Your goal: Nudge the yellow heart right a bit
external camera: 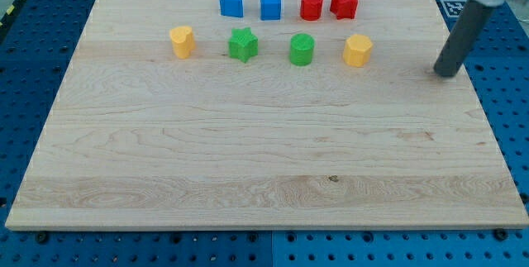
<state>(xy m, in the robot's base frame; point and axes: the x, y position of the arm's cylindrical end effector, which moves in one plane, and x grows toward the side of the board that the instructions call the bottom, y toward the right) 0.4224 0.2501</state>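
Observation:
The yellow heart [182, 41] sits on the wooden board [248, 159] at the upper left, the leftmost block of the second row. My tip [447, 73] rests on the board near its right edge, far to the right of the heart. Several other blocks lie between them. The nearest block to my tip is a second yellow block [357, 50], which looks like a hexagon and lies to the tip's left.
The second row also holds a green star [243, 45] and a green round block [302, 50]. The top row holds a blue house-shaped block [232, 3], a blue cube [270, 5], a red round block [311, 6] and a red star [344, 3].

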